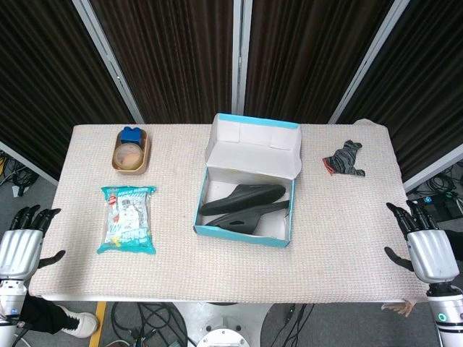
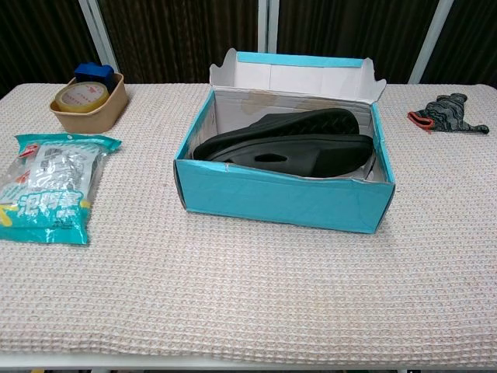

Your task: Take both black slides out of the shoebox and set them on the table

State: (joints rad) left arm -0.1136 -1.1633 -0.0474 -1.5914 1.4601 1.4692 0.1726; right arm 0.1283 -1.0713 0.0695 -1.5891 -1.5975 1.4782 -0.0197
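Observation:
A teal shoebox point(image 1: 241, 235) point(image 2: 279, 198) stands open in the middle of the table, its lid flap raised at the back. Two black slides point(image 1: 244, 199) point(image 2: 291, 138) lie inside it, one stacked partly over the other. My left hand point(image 1: 20, 244) hangs off the table's left front corner, fingers spread and holding nothing. My right hand point(image 1: 425, 246) hangs off the right front corner, also spread and holding nothing. Both hands are far from the box. The chest view shows neither hand.
A snack bag point(image 1: 128, 219) point(image 2: 46, 189) lies at the left. Behind it stands a tan bowl point(image 1: 131, 153) point(image 2: 88, 101) with a tape roll and a blue item. A crumpled dark cloth point(image 1: 345, 159) point(image 2: 446, 113) lies at the back right.

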